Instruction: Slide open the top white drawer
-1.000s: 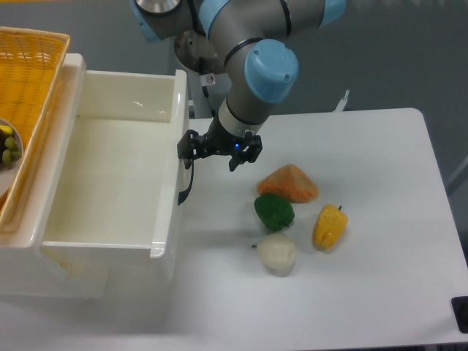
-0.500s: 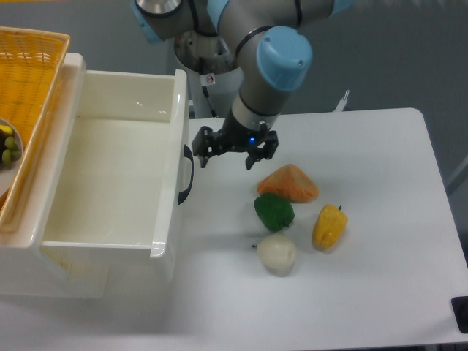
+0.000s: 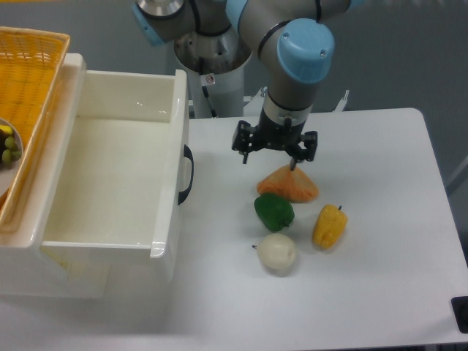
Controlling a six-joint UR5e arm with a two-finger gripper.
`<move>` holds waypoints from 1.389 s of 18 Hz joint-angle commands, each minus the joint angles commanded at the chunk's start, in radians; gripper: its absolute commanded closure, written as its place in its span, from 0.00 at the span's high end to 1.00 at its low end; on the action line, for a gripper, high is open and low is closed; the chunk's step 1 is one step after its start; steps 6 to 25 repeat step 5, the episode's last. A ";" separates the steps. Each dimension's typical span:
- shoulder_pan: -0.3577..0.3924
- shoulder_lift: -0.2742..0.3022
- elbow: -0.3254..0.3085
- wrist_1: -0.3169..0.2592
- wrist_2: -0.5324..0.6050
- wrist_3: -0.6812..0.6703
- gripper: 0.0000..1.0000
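A small label with a red mark sits on the robot's base column, but its writing is too small to read; nothing else carries legible text.

The top white drawer stands pulled well out of the cream-white cabinet, its deep, bare interior showing from above. Its curved black handle sits on the front panel, on the side facing the gripper. The gripper hangs apart from that handle, out over the white table beyond the drawer's front, with clear tabletop between them. Its two fingers are spread wide and have hold of nothing. One fingertip appears to hover right above the top of the orange wedge-shaped piece, though from this angle contact cannot be judged.

Further from the drawer front than the handle, below the orange piece, lie a green pepper, a yellow pepper and a white round vegetable, close together. On the cabinet's top, behind the drawer, rests a yellow wicker basket.
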 joint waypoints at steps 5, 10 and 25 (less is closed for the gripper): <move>0.002 -0.011 0.012 0.009 0.046 0.023 1.00; 0.002 -0.011 0.012 0.009 0.046 0.023 1.00; 0.002 -0.011 0.012 0.009 0.046 0.023 1.00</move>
